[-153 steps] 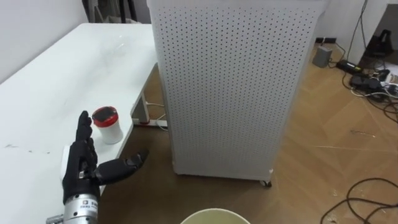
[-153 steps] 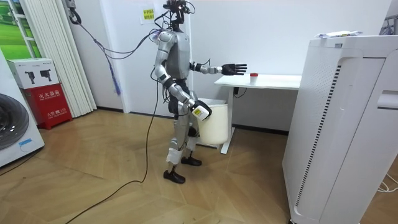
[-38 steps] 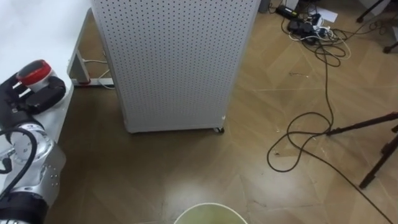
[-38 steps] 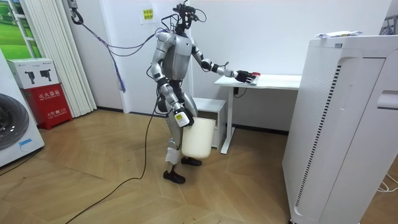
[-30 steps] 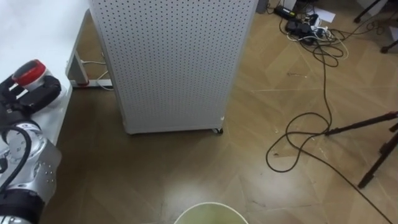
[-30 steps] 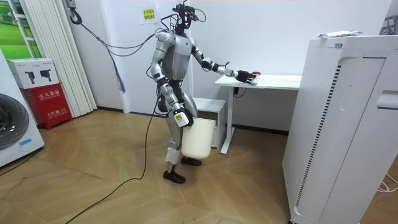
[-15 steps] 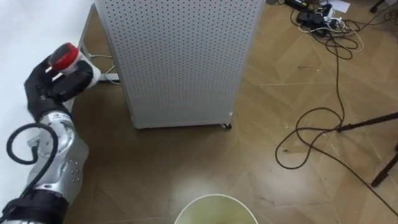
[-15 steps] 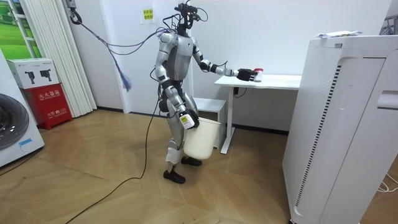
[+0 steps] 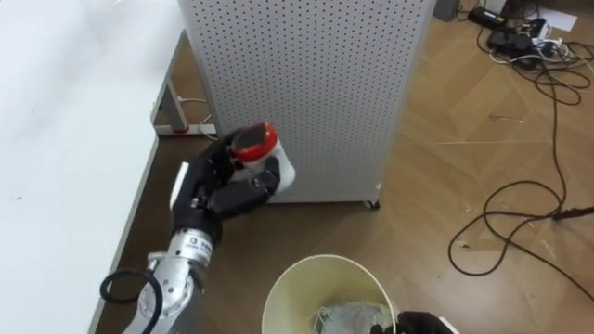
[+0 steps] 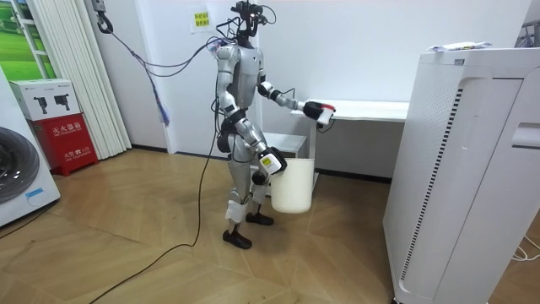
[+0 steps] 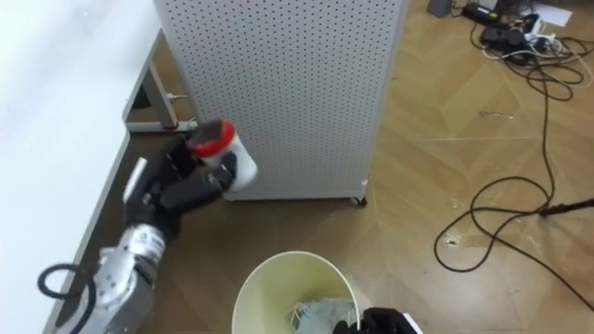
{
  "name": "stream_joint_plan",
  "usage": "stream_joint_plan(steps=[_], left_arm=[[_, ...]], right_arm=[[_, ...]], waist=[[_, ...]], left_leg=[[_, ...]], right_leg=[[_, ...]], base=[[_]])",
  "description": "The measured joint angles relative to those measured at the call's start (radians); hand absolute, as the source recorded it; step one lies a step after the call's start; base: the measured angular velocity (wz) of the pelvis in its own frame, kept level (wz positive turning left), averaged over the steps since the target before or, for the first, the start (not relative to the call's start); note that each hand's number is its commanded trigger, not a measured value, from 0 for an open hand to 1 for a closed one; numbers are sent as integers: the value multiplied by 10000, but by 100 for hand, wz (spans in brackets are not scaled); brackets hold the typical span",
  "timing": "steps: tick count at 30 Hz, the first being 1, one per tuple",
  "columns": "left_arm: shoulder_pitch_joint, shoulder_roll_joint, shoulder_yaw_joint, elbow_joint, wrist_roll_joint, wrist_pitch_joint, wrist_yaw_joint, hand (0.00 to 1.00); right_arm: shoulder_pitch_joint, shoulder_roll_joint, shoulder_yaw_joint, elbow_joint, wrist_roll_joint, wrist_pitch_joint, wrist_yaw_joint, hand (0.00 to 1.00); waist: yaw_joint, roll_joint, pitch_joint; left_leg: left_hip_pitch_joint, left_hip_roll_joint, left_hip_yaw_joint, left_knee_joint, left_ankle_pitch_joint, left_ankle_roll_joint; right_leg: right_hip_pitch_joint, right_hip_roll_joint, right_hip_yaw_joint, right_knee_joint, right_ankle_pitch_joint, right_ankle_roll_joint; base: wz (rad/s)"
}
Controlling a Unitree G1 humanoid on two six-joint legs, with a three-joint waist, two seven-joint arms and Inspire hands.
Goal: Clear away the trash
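Fingers (image 9: 243,197) of the left hand (image 9: 215,193) curl round a small white jar (image 9: 269,167) with a red lid (image 9: 252,141), thumb and fingers on its lower body, jar tilted. The jar is held in the air, clear of the desk (image 9: 65,139) at the robot's left and just in front of the perforated white cabinet (image 9: 316,83). Below and to the right, the pale bin (image 9: 320,261) hangs off the floor (image 9: 464,186), its rim gripped by the right hand (image 9: 419,324); crumpled waste (image 9: 348,315) lies inside. The jar appears to sit short of the bin's mouth, nearer its left rim. Judged risks: a release from here would likely drop the jar onto the floor or glance it off the rim; a wide swing could knock it against the cabinet; a bin held tilted would narrow the target.
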Motion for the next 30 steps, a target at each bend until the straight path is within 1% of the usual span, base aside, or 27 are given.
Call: stream_joint_plan(steps=[1,4,6,8,9,12,14,18,23,24,25,27,28,30], left_arm=[[272,-1,-118,-1,-33,15,-240,100],[680,-56,-144,88,-24,34,-695,100],[810,-84,-149,219,-16,35,-948,100],[848,-151,-149,391,-10,35,-1215,100],[874,-187,-155,518,-9,34,-1344,100],[990,-162,-134,807,84,35,-1653,100],[1127,-138,-142,871,210,35,-1751,100],[1262,-127,-180,1017,453,135,-1787,100],[1421,-116,-186,1013,561,136,-1949,100],[1460,-97,-186,1013,559,137,-1959,74],[1483,-76,-186,1015,556,137,-1977,0],[1541,-34,-178,1048,555,137,-2070,0],[1613,-9,-186,1065,556,147,-2176,0],[1694,-8,-216,1066,557,165,-2266,0]], right_arm=[[-39,-18,-14,0,7,-3,-2,100],[-244,-55,-26,54,2,-34,-7,100],[-434,-64,-27,149,1,-75,2,100],[-499,-129,-27,153,1,-113,67,100],[-532,-178,-52,193,1,-143,143,100],[-654,-210,-353,213,0,-199,281,100],[-740,-253,-405,219,1,-199,311,100],[-1117,-276,-411,565,0,-201,404,100],[-1208,-271,-418,903,-8,-200,440,100],[-1208,-260,-418,910,-12,-199,434,100],[-1207,-260,-421,912,-20,-199,426,100],[-1203,-254,-425,923,-43,-190,429,100],[-1202,-250,-425,918,-42,-189,440,100],[-1203,-245,-425,907,-30,-189,448,100]], waist=[[0,-9,-5],[24,-11,-11],[74,-16,-14],[115,-16,-15],[126,-31,-24],[202,-66,-58],[204,-93,-72],[196,-113,-70],[187,-163,-55],[178,-182,-50],[177,-209,-44],[183,-256,-27],[183,-293,-38],[200,-324,-33]], left_leg=[[-21,0,11,3,8,-12],[-132,38,97,2,60,-31],[-194,81,214,-3,76,-37],[-260,85,223,-27,111,-39],[-279,83,240,-53,124,-37],[-479,38,270,-175,221,-37],[-668,35,280,-157,269,-38],[-1110,26,270,-73,304,-45],[-1247,13,266,-60,305,-42],[-1291,14,258,-74,305,-42],[-1358,18,253,-74,305,-41],[-1376,18,254,-69,308,-37],[-1367,16,270,-72,308,-37],[-1368,12,279,-67,309,-36]], right_leg=[[-24,1,7,-1,-31,-45],[-205,3,62,36,-58,-85],[-338,12,135,64,-63,-94],[-411,16,112,69,-63,-96],[-454,18,142,69,-61,-98],[-758,-23,170,208,-57,-103],[-994,-26,192,276,-50,-115],[-1511,-147,81,556,-63,-146],[-1622,-168,52,541,-72,-151],[-1655,-166,50,532,-77,-153],[-1716,-166,53,545,-78,-155],[-1735,-165,75,549,-79,-155],[-1749,-171,75,545,-80,-154],[-1763,-179,74,549,-81,-152]], base=[[0],[-7],[-15],[-4],[0],[-2],[0],[0],[0],[0],[0],[0],[0],[0]])
